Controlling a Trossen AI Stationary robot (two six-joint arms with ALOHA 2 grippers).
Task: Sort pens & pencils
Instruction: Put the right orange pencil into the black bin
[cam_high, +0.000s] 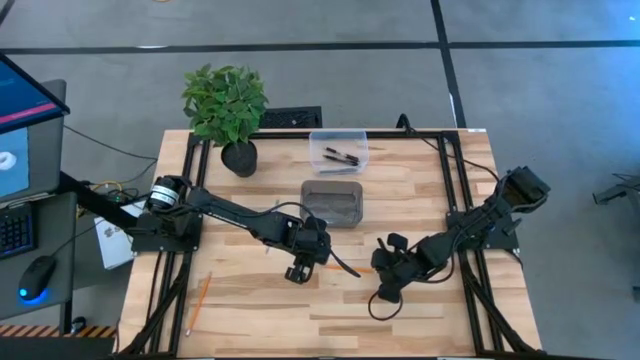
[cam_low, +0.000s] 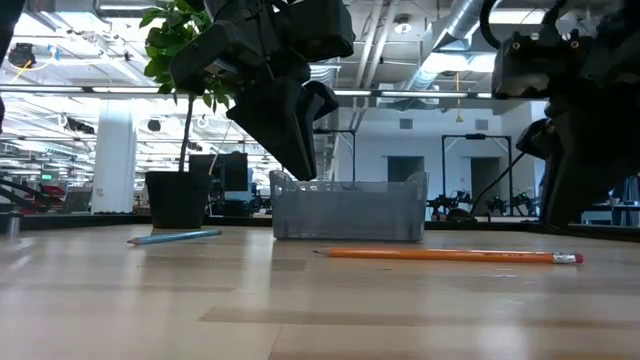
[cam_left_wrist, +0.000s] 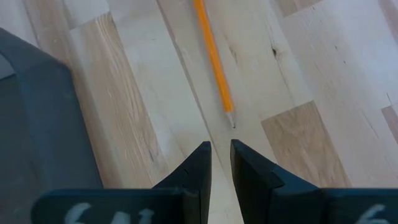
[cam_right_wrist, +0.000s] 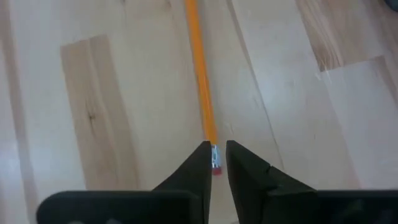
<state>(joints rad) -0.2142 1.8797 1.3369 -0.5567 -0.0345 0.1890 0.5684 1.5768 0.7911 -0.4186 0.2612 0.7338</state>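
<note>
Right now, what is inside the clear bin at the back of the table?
The clear bin holds two black pens, seen from above. A third pen is visible there.

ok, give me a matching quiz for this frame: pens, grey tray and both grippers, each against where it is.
Things:
1. pens
2. grey tray
3. left gripper
4. right gripper

Places:
a. at the eraser end of the orange pencil
b. mid-table, next to the clear bin, on the side away from the table's edge
c. inside the clear bin
d. at that pencil's sharpened tip

Pairs: 1-c, 2-b, 3-d, 4-a
</note>
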